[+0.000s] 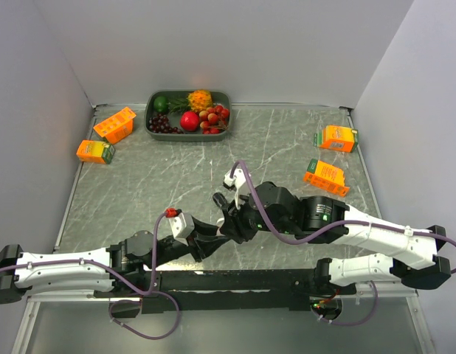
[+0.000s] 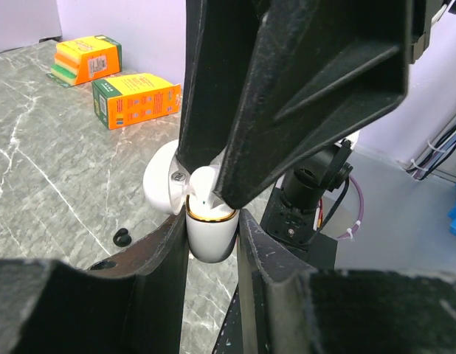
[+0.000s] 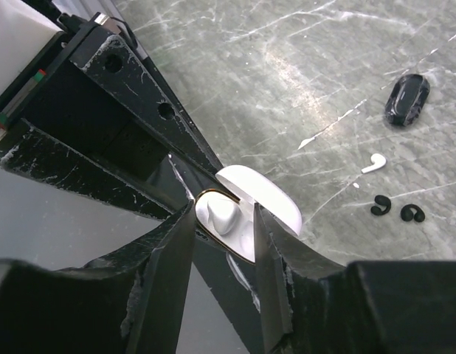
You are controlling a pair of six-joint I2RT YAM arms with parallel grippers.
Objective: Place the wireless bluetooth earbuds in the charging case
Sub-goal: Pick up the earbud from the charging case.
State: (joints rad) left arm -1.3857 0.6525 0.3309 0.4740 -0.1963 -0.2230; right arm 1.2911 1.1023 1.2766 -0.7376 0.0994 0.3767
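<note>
The left gripper (image 2: 210,217) is clamped on the white charging case with a gold rim (image 2: 211,243). It holds the case off the grey marble-patterned table (image 1: 176,177), at the near middle of the scene, just beyond the arm bases. The case stands upright with its rounded lid (image 2: 163,184) hinged open to one side.

The right gripper (image 3: 223,210) comes down over the case's mouth. A small white earbud (image 2: 204,183) sits at the rim between its fingers. The wrist view shows the jaws standing somewhat apart, but I cannot tell whether they pinch the bud or have let it go.

On the table near the case lie a second white earbud (image 3: 373,163), a glossy black oval case (image 3: 406,98) and two small black curled pieces (image 3: 381,204).

A dark green tray of fruit (image 1: 150,127) sits at the far middle. Two orange cartons (image 1: 115,124) lie at the far left, and two more orange boxes (image 1: 337,138) lie at the right.
</note>
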